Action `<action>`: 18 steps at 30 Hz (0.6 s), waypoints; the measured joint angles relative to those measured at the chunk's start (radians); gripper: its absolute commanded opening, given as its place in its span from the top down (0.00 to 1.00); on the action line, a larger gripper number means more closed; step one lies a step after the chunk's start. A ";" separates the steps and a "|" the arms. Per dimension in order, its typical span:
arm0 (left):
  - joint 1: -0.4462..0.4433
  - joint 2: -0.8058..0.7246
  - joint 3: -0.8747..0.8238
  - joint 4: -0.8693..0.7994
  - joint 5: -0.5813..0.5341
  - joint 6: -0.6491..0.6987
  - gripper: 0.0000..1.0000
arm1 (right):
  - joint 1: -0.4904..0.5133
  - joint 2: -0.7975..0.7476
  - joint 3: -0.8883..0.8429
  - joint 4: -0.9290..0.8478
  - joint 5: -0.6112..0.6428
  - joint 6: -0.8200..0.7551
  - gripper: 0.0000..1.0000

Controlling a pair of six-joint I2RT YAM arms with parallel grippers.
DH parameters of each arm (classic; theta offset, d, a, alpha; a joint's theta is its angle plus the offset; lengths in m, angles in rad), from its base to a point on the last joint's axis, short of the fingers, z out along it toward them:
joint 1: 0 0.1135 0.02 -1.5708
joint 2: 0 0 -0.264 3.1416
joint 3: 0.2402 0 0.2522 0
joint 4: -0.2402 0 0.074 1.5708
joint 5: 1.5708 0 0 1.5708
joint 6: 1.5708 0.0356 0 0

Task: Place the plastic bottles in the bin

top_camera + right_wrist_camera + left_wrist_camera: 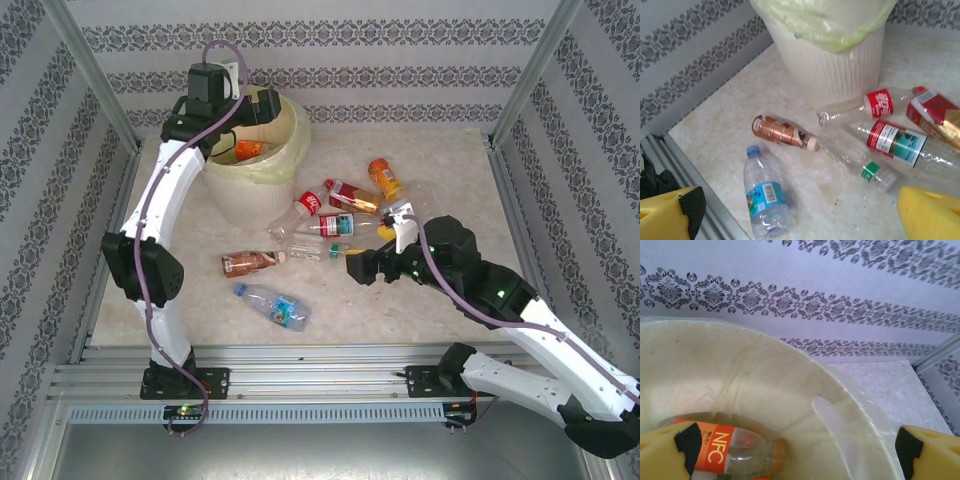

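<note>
— Since you ask how far along I am: not far, I judge. Nearest my bases a water bottle (275, 305) lies on the table (180, 300), with a brown bottle (250, 262) just beyond it.

— And your right gripper?

— My right gripper (375, 248) hangs high over the table, fingers spread, nothing between them. Beside it is a cluster: a green-band bottle (871, 170), a red-and-teal bottle (895, 142), a cola bottle (300, 208), a red bottle (350, 195) and, farther off, an orange bottle (385, 178) with a clear one by it. I count eight to move.

— What is done, then?

— At the far end my left gripper (250, 108) is over the bin (285, 150), fingers apart and empty. At least one bottle lies inside.

— Which camera tells you that?

— From the top view I get a glimpse of orange in the bin's mouth. My left wrist view looks down into the bag and shows an NFC bottle (730, 455) lying on the bottom. There may be another under it; I cannot tell. My right wrist view reads the labels on the table, which the top view blurs, but its angle stops at the bin's outer wall.
</note>
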 measured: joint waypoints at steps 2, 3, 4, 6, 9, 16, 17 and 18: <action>0.000 -0.034 -0.002 -0.020 0.018 0.009 0.00 | 0.003 0.022 -0.018 0.003 -0.009 0.004 0.02; 0.000 -0.056 -0.011 -0.026 0.026 0.014 0.00 | 0.007 0.035 -0.024 0.004 -0.011 0.007 0.02; 0.000 -0.077 -0.023 -0.034 0.034 0.017 0.00 | 0.012 0.046 -0.027 0.004 -0.013 0.011 0.02; 0.000 -0.134 -0.061 -0.056 0.053 0.025 0.00 | 0.026 0.064 -0.031 0.004 -0.019 0.015 0.02; 0.000 -0.220 -0.131 -0.084 0.090 0.038 0.00 | 0.043 0.079 -0.031 0.005 -0.026 0.017 0.02; 0.000 -0.433 -0.355 -0.139 0.148 0.053 0.00 | 0.076 0.109 -0.052 0.016 -0.031 0.023 0.02; 0.000 -0.460 -0.384 -0.145 0.152 0.053 0.00 | 0.081 0.119 -0.056 0.020 -0.031 0.023 0.02; 0.000 -0.492 -0.418 -0.151 0.158 0.053 0.00 | 0.087 0.127 -0.062 0.024 -0.030 0.024 0.02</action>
